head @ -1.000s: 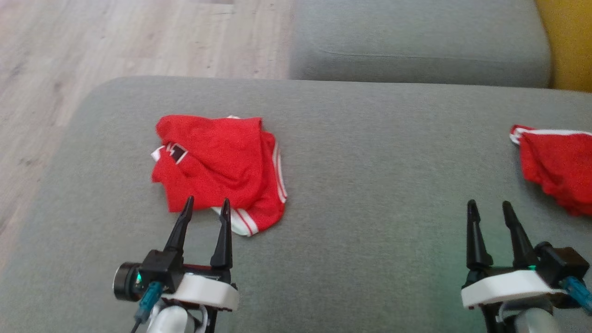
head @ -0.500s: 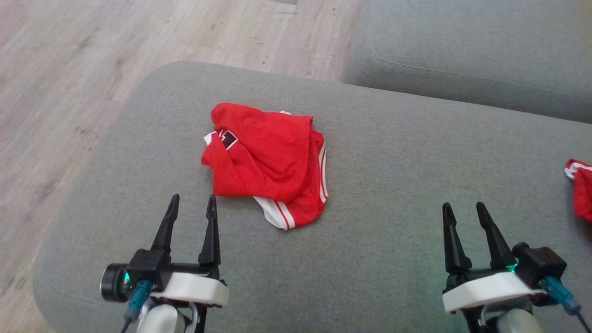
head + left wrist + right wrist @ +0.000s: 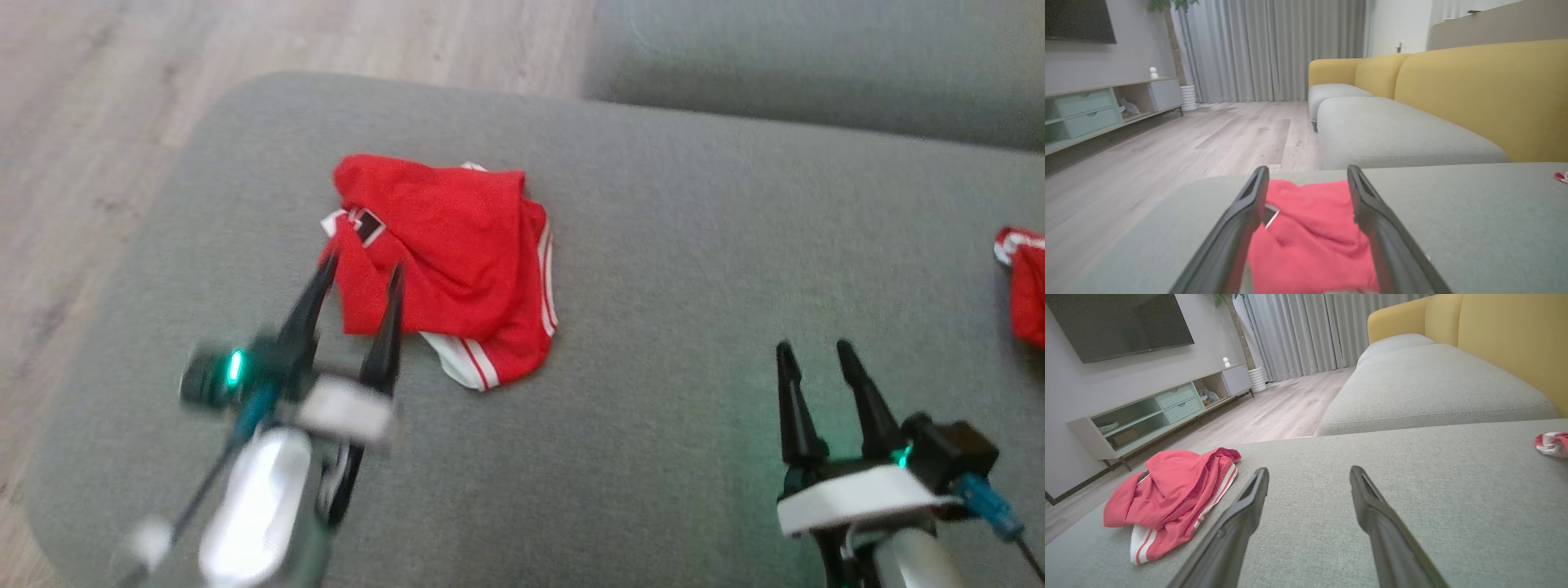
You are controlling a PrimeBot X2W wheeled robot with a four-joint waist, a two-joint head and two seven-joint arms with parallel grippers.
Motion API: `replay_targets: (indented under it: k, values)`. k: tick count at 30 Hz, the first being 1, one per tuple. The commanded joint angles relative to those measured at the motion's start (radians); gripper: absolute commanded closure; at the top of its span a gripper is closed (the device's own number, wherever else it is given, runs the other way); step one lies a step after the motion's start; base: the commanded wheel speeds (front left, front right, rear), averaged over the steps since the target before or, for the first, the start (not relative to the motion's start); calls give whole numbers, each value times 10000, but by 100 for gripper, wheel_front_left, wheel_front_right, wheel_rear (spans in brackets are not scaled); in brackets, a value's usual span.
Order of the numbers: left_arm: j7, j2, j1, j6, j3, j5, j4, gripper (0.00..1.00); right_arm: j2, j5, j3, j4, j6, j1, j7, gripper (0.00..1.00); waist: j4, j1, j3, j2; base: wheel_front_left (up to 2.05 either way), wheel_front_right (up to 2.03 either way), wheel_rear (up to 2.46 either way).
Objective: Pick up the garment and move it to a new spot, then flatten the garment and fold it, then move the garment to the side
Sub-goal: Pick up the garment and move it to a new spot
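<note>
Lying crumpled toward the left end of the grey sofa cushion (image 3: 669, 245), the red garment (image 3: 457, 245) shows white stripes along one hem and a small black patch (image 3: 369, 226) edged in white, too small to read. Left claw (image 3: 364, 263) hangs spread wide over the garment's near left edge, gripping nothing; its wrist view has red cloth between the fingers. Right claw (image 3: 814, 346), also spread and empty, sits well to the right. From the wrist views come a wall television (image 3: 1118, 322), a pale green cabinet (image 3: 1147, 412) and a yellow sofa back (image 3: 1474, 94)
</note>
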State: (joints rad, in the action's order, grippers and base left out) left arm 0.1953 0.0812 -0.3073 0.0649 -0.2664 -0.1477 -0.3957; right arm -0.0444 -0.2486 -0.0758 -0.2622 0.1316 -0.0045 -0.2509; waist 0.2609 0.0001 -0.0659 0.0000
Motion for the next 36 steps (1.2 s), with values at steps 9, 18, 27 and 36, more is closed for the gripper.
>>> replay_targets:
  k: [9,18,27,36]
  values:
    - [-3074,663,-3870,642,-1318,-313,-1453,0,-59,-38,-363,579,-9,-1282,-108,0,-1423,-1,-1492,0,0,0,0]
    - [-5251,1767,-5602,655,-3114,-2283,-2709,0,-58,-309,-560,636,-9,-1763,-108,0,-2272,-1,-1998,0,0,0,0]
    - [-5691,2376,-6384,656,-3734,-3227,-3865,0,-58,-479,-626,642,-9,-1856,-109,0,-2692,-1,-2080,0,0,0,0]
    - [-5304,2185,-6556,657,-3975,-3435,-4724,100,-58,-385,-512,553,-9,-1779,-109,0,-2665,-1,-1941,0,0,0,0]
